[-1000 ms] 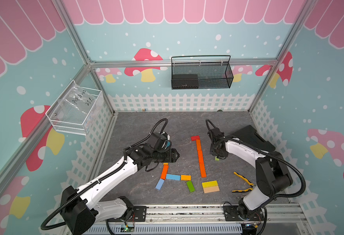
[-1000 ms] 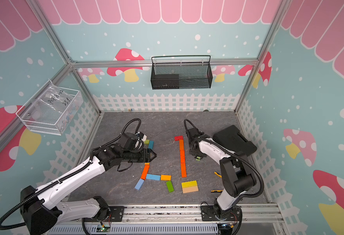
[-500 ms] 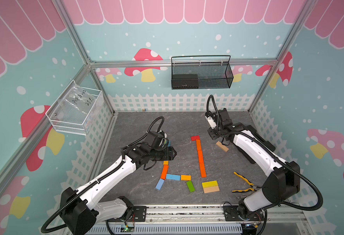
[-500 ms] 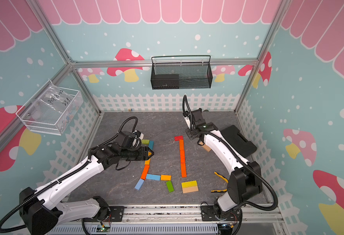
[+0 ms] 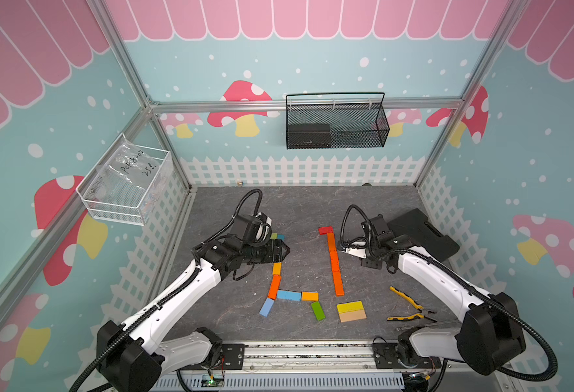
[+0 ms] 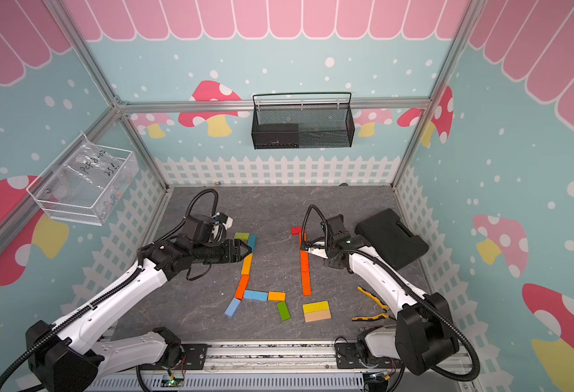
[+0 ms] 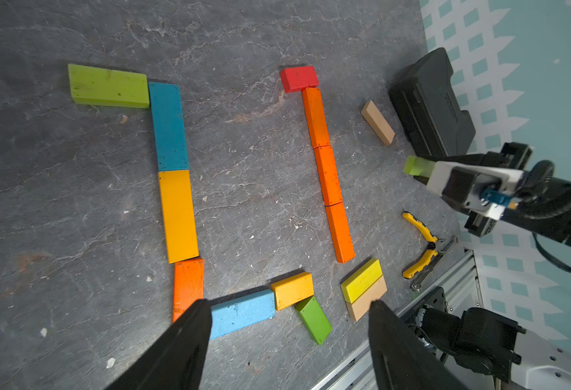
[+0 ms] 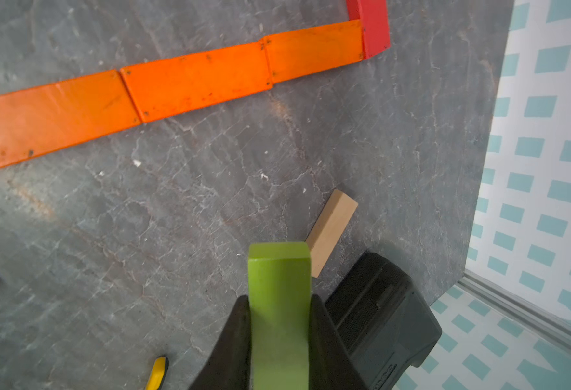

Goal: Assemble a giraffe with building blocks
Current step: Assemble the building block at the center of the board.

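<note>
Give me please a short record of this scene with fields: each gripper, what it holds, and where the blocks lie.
left gripper: open, holding nothing, over the mixed-colour row
right gripper: shut on the light green block
orange row: three blocks end to end, red block touching its far end
tan block: loose, beside the black case
yellow and tan pair: side by side, near the front
pliers: lying apart from the blocks

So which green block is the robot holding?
The lime block pinched in the right gripper. The other lime block and the dark green block lie flat on the table, untouched.
</note>
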